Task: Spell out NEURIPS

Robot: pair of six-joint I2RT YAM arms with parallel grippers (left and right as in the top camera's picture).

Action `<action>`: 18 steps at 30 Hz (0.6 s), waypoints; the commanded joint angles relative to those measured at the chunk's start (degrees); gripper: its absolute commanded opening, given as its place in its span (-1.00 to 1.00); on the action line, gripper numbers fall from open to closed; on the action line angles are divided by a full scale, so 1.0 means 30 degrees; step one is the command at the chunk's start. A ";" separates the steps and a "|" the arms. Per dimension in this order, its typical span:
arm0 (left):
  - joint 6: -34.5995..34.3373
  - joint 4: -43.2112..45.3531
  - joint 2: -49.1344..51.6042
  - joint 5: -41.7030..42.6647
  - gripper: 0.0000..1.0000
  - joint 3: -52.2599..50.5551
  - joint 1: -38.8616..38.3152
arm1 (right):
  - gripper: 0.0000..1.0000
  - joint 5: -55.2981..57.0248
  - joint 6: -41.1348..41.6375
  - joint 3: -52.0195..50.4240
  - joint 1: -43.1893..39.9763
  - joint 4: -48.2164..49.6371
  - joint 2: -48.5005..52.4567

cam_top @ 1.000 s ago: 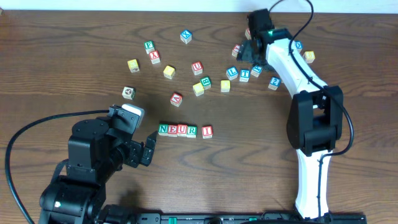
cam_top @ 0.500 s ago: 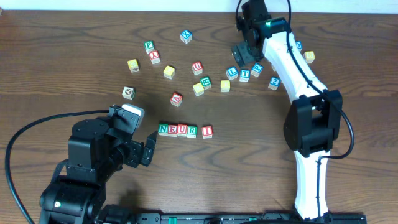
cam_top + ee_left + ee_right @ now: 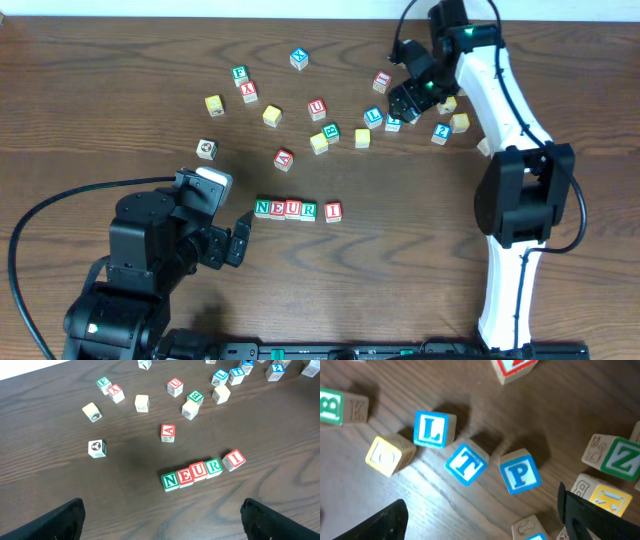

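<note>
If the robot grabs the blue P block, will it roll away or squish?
Probably neither. The P block looks like a wooden cube with flat faces, so it likely won't roll and should feel stiff. It might bump the T block close beside it.

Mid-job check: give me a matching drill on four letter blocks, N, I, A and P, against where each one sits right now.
Things
1. N block
2. I block
3. A block
4. P block

Places
a. alone, between the row and the scattered blocks
b. right end of the row, tilted
c. in the far cluster, next to the T block, under the right wrist camera
d. left end of the row

Pairs: 1-d, 2-b, 3-a, 4-c
</note>
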 commanded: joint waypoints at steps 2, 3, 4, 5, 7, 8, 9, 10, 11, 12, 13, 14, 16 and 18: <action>0.0117 0.0007 -0.0051 0.0102 0.95 0.0299 0.0095 | 0.85 -0.0925 -0.1902 0.0270 -0.0051 -0.0495 -0.0415; 0.0117 0.0007 -0.0051 0.0102 0.95 0.0299 0.0095 | 0.85 -0.0889 -0.2091 0.0270 -0.0051 -0.0503 -0.0415; 0.0117 0.0007 -0.0051 0.0102 0.95 0.0299 0.0095 | 0.85 -0.0852 -0.2229 0.0270 -0.0051 -0.0488 -0.0415; 0.0117 0.0007 -0.0051 0.0102 0.95 0.0299 0.0095 | 0.83 -0.0831 -0.2390 0.0270 -0.0051 -0.0430 -0.0408; 0.0124 0.0007 -0.0051 0.0102 0.95 0.0299 0.0095 | 0.82 -0.0736 -0.2441 0.0255 -0.0029 -0.0226 -0.0408; 0.0117 0.0007 -0.0051 0.0102 0.95 0.0299 0.0095 | 0.82 -0.0634 -0.2433 0.0240 -0.0022 -0.0087 -0.0408; 0.0117 0.0007 -0.0051 0.0102 0.95 0.0299 0.0095 | 0.82 -0.0576 -0.2433 0.0233 -0.0022 0.0029 -0.0408; 0.0117 0.0007 -0.0051 0.0102 0.95 0.0299 0.0095 | 0.82 -0.0408 -0.2412 0.0233 -0.0044 0.0175 -0.0408; 0.0117 0.0007 -0.0051 0.0102 0.95 0.0299 0.0095 | 0.84 -0.0204 -0.2404 0.0233 -0.0058 0.0299 -0.0408; 0.0117 0.0007 -0.0051 0.0102 0.95 0.0299 0.0095 | 0.87 0.0087 -0.2346 0.0233 -0.0080 0.0437 -0.0408; 0.0117 0.0007 -0.0051 0.0102 0.95 0.0299 0.0095 | 0.89 0.0444 -0.2346 0.0233 -0.0117 0.0554 -0.0408; 0.0117 0.0007 -0.0051 0.0102 0.95 0.0299 0.0095 | 0.91 0.0896 -0.2288 0.0233 -0.0131 0.0656 -0.0408; 0.0117 0.0007 -0.0051 0.0102 0.95 0.0299 0.0095 | 0.91 0.1953 -0.2142 0.0226 -0.0124 0.0794 -0.0408; 0.0124 0.0007 -0.0051 0.0102 0.95 0.0299 0.0095 | 0.92 0.2783 -0.2135 0.0219 -0.0109 0.0867 -0.0408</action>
